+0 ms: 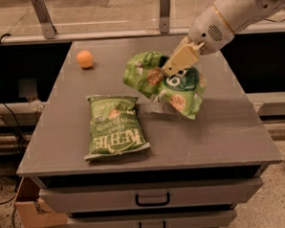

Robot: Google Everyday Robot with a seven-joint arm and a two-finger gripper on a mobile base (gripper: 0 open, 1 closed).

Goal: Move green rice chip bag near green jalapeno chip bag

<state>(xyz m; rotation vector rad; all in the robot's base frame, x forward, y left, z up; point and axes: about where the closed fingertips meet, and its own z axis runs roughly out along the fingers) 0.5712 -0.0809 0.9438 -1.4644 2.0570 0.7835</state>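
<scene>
Green rice chip bag (179,92) hangs above the table (225,131), pinched at its upper edge by the gripper (173,67), just right of the green jalapeno chip bag (115,127). Risk: the crinkly film slips from the pinch and the bag drops early, short of its neighbour.

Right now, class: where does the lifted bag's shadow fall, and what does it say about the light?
Camera view: the end effector, over the middle of the table, grips the rice chip bag; its soft shadow lies on the table right beneath, so light comes mostly from above, warm-toned.
</scene>
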